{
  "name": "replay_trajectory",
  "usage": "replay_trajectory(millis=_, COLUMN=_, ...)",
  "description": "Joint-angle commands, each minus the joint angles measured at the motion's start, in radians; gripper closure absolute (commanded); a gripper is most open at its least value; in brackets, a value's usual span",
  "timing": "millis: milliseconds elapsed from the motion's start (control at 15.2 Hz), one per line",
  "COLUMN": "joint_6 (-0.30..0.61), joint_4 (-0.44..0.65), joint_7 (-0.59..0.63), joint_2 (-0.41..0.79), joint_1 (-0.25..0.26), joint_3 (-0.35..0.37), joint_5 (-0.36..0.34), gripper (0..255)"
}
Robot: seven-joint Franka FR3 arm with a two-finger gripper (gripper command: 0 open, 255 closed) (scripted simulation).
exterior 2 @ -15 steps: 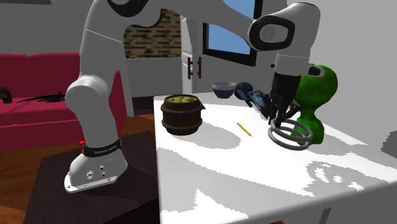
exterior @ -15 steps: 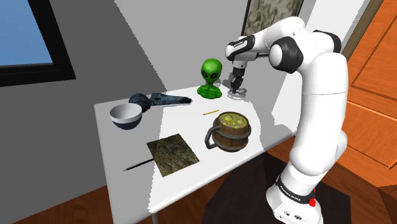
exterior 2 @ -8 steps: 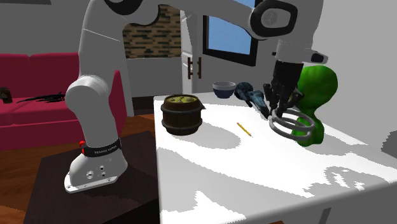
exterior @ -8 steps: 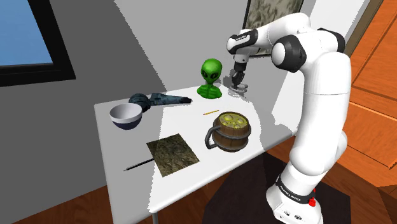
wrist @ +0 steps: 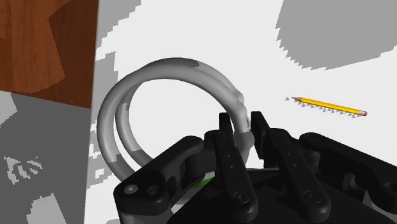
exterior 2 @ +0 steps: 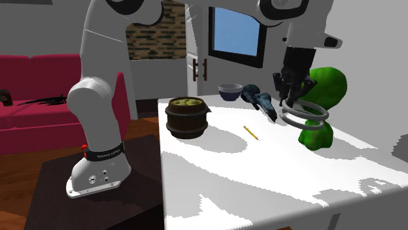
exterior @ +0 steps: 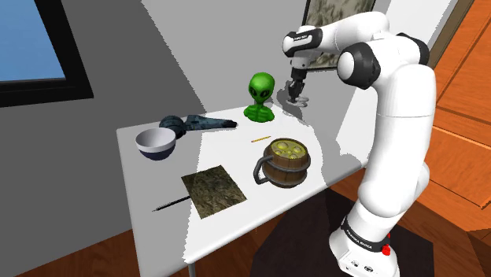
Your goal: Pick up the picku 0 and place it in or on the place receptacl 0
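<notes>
Grip looks firm: the gripper (wrist: 242,122) is pinched nearly closed on one side of the grey double ring (wrist: 168,65), which hangs clear above the table (exterior 2: 261,170) beside the green alien (exterior: 260,96). I judge that height lets me carry it over the table toward the wooden barrel mug.

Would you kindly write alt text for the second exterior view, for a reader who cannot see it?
The black two-finger gripper of a white robot arm holds a grey double-loop ring above a white table, just in front of a green alien figurine. A brown wooden barrel mug and a yellow pencil sit nearer the arm's base.
</notes>
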Motion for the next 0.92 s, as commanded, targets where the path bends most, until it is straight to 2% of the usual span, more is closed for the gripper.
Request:
replay_trajectory(millis=0, joint_6=-0.028, joint_4=0.025, joint_7=0.003, joint_2=-0.003, joint_1=0.000, joint_3=-0.001, joint_5=-0.002, gripper=255)
replay_trajectory(millis=528, joint_6=-0.134, joint_4=0.138, joint_7=0.005, joint_2=0.003, joint_1=-0.011, joint_3=-0.003, joint_5=-0.001, gripper=255)
replay_trajectory(millis=858, joint_6=-0.058, joint_4=-0.129, joint_7=0.112, joint_2=-0.210, joint_1=0.094, joint_3=0.013, joint_5=-0.090, gripper=255)
